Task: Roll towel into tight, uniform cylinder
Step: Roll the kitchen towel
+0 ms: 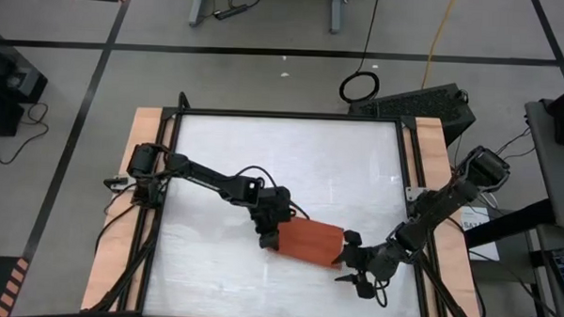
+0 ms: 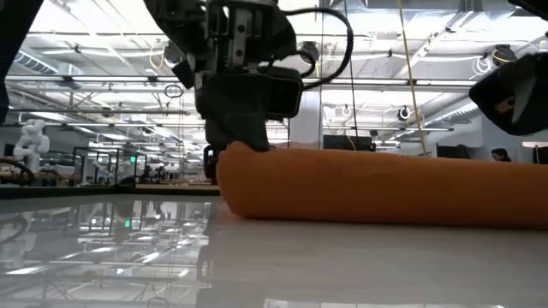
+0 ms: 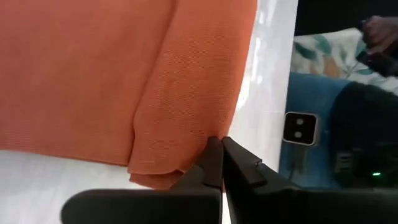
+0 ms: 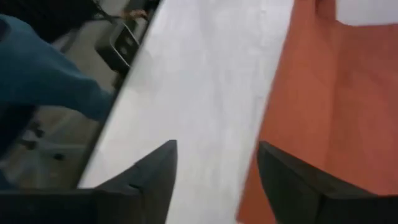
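The rust-orange towel (image 1: 307,241) lies partly rolled into a thick fold on the white table (image 1: 291,159), near the front edge; in the low view it shows as a long low roll (image 2: 385,184). My left gripper (image 1: 270,229) is shut at the towel's left end; it also shows in the left wrist view (image 3: 221,152). My right gripper (image 1: 353,266) is open just off the towel's right end. In the right wrist view (image 4: 217,180) its fingers stand apart over bare table, with the towel (image 4: 336,93) beside one finger. My left gripper has its shut fingertips (image 3: 214,149) at the edge of the towel's rolled fold (image 3: 199,134), near the roll's left end. The fingers come from above, slanting down. The towel lies on the table. How much cloth is between the tips is hidden by the fingers.
Wooden side rails (image 1: 135,200) and a black frame (image 1: 404,153) border the table. Bare tabletop lies behind the towel. A person in blue (image 4: 43,74) shows beyond the table's edge, also in the left wrist view (image 3: 323,93).
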Robot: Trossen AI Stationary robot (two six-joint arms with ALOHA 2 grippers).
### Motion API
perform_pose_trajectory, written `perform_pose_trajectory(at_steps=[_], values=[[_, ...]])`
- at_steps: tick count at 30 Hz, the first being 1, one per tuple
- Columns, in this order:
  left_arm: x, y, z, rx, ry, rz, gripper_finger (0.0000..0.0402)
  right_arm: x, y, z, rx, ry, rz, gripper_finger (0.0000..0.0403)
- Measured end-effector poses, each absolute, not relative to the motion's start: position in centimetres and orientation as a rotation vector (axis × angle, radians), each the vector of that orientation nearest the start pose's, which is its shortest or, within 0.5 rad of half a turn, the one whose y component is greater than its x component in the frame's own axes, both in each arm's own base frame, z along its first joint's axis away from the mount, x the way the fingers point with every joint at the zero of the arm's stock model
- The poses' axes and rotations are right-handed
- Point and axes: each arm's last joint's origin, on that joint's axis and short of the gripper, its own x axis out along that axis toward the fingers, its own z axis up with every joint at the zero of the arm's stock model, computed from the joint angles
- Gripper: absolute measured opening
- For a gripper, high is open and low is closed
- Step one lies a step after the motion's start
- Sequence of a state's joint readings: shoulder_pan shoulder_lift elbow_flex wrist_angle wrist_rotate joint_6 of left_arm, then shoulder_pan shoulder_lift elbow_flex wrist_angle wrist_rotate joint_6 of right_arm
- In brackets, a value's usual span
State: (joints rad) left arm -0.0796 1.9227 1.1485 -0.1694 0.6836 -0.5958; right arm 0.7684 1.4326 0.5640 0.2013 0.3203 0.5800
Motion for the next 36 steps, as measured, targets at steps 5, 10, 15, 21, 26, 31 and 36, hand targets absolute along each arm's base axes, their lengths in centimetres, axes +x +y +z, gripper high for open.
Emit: perform_pose_trajectory(at_steps=[5, 10, 15, 21, 26, 31, 36], values=[[38.0, -4.0, 14.0, -0.907, 1.162, -0.43, 0.0002, 18.5, 17.6, 15.1, 0.146, 0.726, 0.17, 0.0241], [38.2, -3.4, 12.8, -0.947, 1.193, -0.428, 0.0002, 18.0, 17.7, 14.8, 0.134, 0.739, 0.142, 0.0235], [38.2, -2.8, 12.8, -0.963, 1.189, -0.429, 0.0002, 17.8, 17.9, 14.7, 0.109, 0.721, 0.118, 0.0217], [38.2, -1.8, 12.8, -0.991, 1.181, -0.431, 0.0002, 18.4, 18.6, 13.2, 0.084, 0.737, 0.117, 0.0206], [38.4, -1.5, 13.0, -0.999, 1.158, -0.46, 0.0002, 19.0, 19.0, 12.6, -0.011, 0.782, 0.033, 0.0205], [38.5, -1.2, 13.1, -1.008, 1.141, -0.495, 0.0002, 19.4, 19.3, 11.9, -0.079, 0.83, -0.032, 0.0205], [38.5, -1.2, 13.2, -1.014, 1.139, -0.511, 0.0002, 19.6, 19.2, 11.2, -0.076, 0.849, -0.102, 0.0198]])
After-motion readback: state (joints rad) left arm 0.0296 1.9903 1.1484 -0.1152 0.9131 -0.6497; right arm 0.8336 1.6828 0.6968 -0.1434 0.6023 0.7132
